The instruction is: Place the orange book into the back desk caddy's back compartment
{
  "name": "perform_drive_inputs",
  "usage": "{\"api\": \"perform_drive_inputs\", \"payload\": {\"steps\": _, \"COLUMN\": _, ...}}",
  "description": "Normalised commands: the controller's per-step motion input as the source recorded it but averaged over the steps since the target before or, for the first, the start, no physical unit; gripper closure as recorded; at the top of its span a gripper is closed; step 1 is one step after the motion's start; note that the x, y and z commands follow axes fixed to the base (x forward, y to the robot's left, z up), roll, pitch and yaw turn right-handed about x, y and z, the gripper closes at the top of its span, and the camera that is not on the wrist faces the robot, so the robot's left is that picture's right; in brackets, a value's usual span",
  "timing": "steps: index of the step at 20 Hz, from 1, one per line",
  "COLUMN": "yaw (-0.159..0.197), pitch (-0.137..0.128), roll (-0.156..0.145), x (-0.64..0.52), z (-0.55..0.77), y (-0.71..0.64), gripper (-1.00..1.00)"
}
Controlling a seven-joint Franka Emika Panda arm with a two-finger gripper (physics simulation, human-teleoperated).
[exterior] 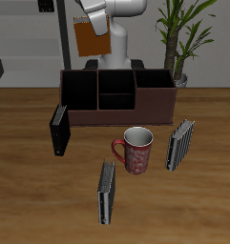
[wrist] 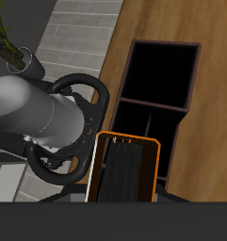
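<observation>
Orange book (exterior: 91,40) is hanging in the air above the back desk caddy (exterior: 116,95), far side of table, w/ gripper (exterior: 88,21) clamping its top edge. Looks thin, stiff, light, prob slick cover, so edge pinch is making sense.

Wrist view: book (wrist: 124,169) is showing edge-on betw fingers, caddy cells (wrist: 157,89) lying beyond, near table edge.

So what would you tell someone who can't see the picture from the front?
The robot's gripper holds the orange book up in the air, above and behind the back desk caddy. On the wooden table, nearer the front edge, stand a red mug, a black book and two striped books.
</observation>
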Motion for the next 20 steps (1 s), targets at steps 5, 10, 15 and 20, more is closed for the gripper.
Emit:
{"api": "perform_drive_inputs", "payload": {"steps": 5, "yaw": 0.038, "pitch": -0.018, "roll": -0.009, "x": 0.03, "z": -0.01, "y": -0.07, "gripper": 1.00}}
{"api": "perform_drive_inputs", "payload": {"steps": 10, "yaw": 0.010, "pitch": -0.007, "roll": 0.009, "x": -0.01, "z": -0.06, "y": 0.07, "gripper": 1.00}}
{"api": "perform_drive_inputs", "payload": {"steps": 15, "yaw": 0.028, "pitch": 0.008, "roll": 0.012, "x": 0.02, "z": -0.09, "y": 0.07, "gripper": 1.00}}
{"api": "perform_drive_inputs", "payload": {"steps": 20, "yaw": 0.074, "pitch": -0.034, "roll": -0.006, "x": 0.06, "z": 0.00, "y": -0.14, "gripper": 1.00}}
